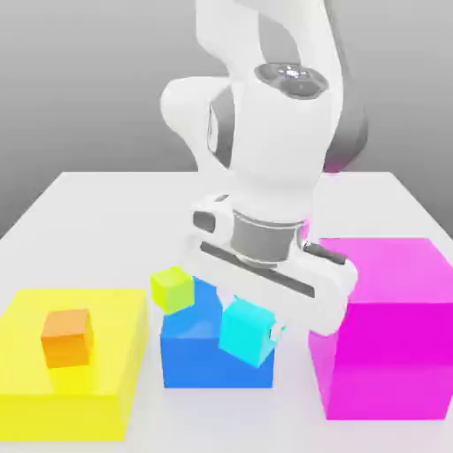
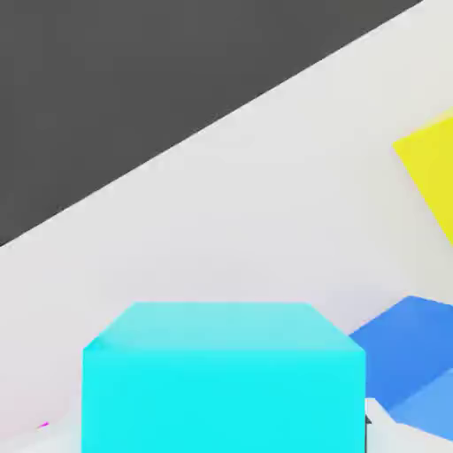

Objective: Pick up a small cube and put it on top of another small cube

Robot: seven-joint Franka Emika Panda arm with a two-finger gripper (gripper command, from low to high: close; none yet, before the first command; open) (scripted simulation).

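Small cube (image 1: 247,332), cyan, gripped in the closed pincer (image 1: 262,329); held tilted, clear of the surface (image 1: 106,199), in front of the blue block (image 1: 190,349). Hand view: cube (image 2: 221,376) sits close under the camera, flat faces, crisp edges. Judged rigid, light, smooth-sided; likely to slip or twist if pinched near a corner. Best hold: two opposite flat faces, centred. Lime small cube (image 1: 172,288) rests on the blue block's top; orange small cube (image 1: 67,337) on the yellow block (image 1: 106,372). Magenta block (image 1: 389,327) at the exterior view's right.
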